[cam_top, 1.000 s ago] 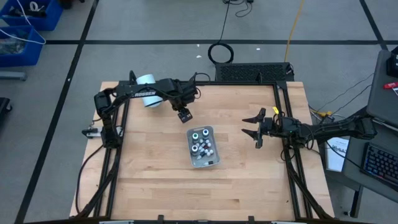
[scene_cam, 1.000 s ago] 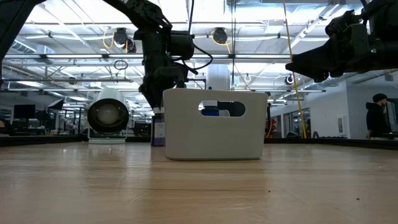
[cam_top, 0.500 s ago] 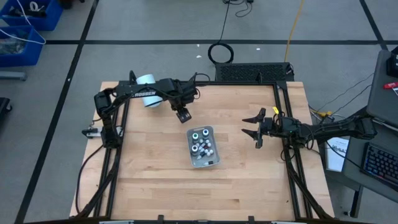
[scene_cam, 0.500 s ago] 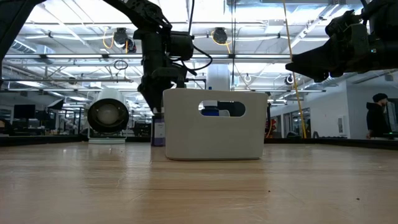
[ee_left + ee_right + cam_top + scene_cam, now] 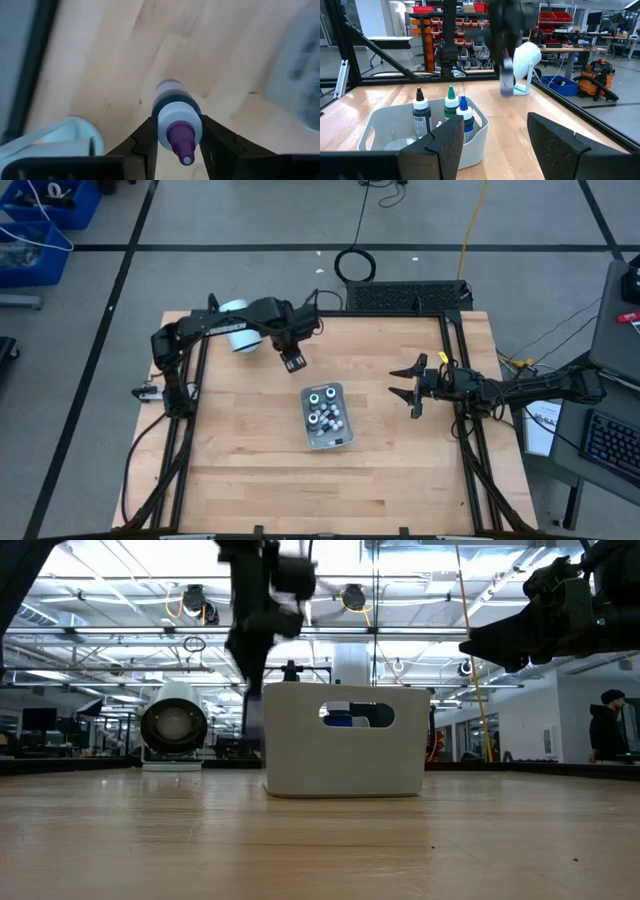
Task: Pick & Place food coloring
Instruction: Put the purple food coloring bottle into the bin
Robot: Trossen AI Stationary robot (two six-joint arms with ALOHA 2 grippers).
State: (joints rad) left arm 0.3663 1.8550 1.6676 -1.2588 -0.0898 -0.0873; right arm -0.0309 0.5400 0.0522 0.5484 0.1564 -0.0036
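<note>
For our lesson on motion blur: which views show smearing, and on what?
Low view: the left claw and its arm are smeared. Right wrist view: the same claw with its purple-topped bottle blurs. Left wrist view: the bottle is crisp, the tray behind smeared. High view: sharp.

bottles (image 5: 325, 413) in tray (image 5: 340, 441), table (image 5: 240, 460) centre, cylinder (image 5: 237, 330) behind-left

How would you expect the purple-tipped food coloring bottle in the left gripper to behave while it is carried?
The purple-tipped bottle looks small and plastic, so probably light and fairly stiff. Its round, smooth body may twist or slip between the left gripper fingers. Being narrow with a tapered tip, it could tip easily when set down.
</note>
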